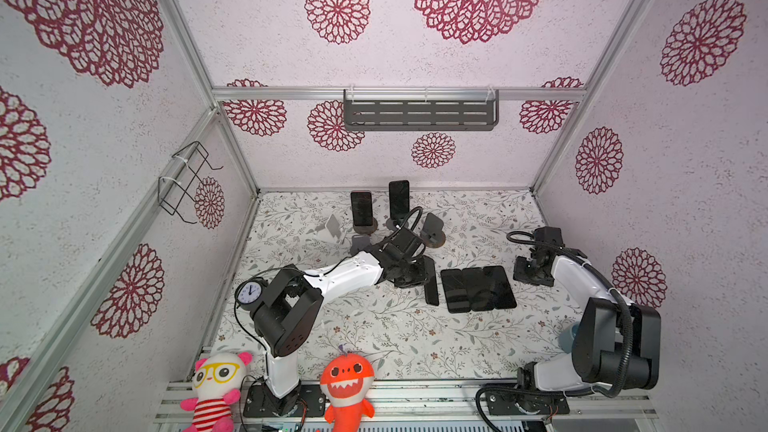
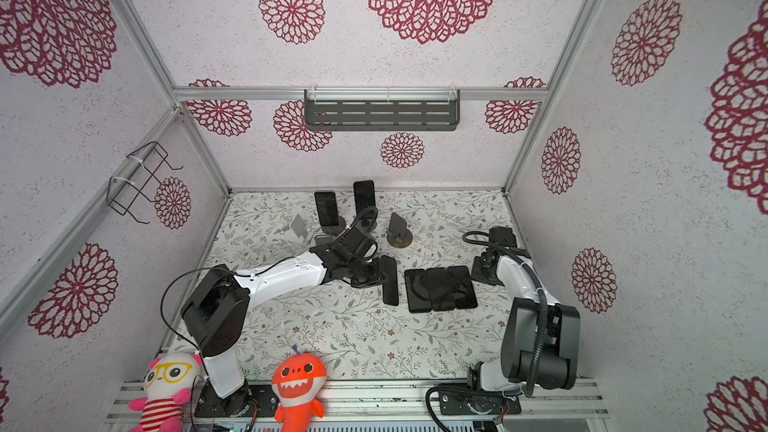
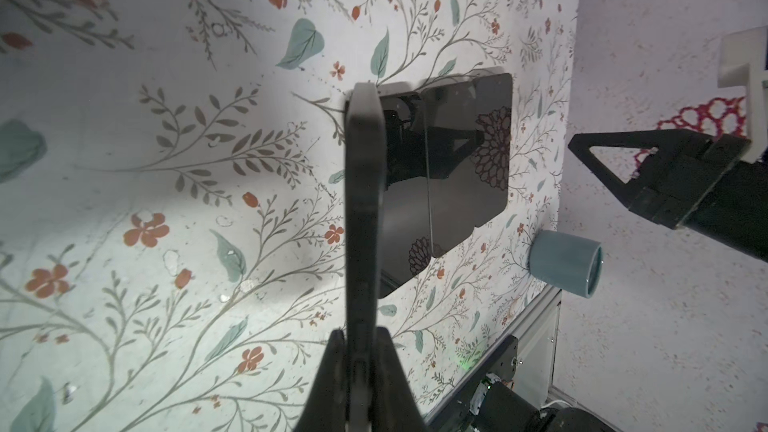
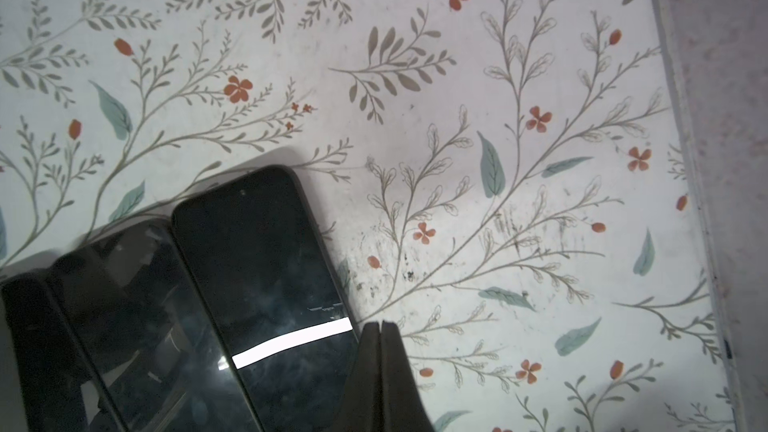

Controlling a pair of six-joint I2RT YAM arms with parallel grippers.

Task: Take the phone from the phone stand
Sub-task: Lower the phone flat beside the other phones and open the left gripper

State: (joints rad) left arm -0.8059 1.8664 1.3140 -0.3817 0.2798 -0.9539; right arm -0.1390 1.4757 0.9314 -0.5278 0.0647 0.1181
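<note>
Left wrist view: left gripper [image 3: 361,353] clamped tight on phone [image 3: 363,201], edge-on over bench [image 3: 166,160], clear of every stand; just beside it, three flat phones [image 3: 457,160] in a row; blue cup [image 3: 565,263] beyond, near bench edge; right gripper [image 4: 380,326] pressed closed on nothing, just beside the row's end; at back in the top views, standing phones [image 1: 360,207] near an empty stand [image 1: 432,226].

Floral table [image 1: 374,334], three phones [image 1: 478,288] flat side by side; stands [image 1: 432,228] behind
</note>
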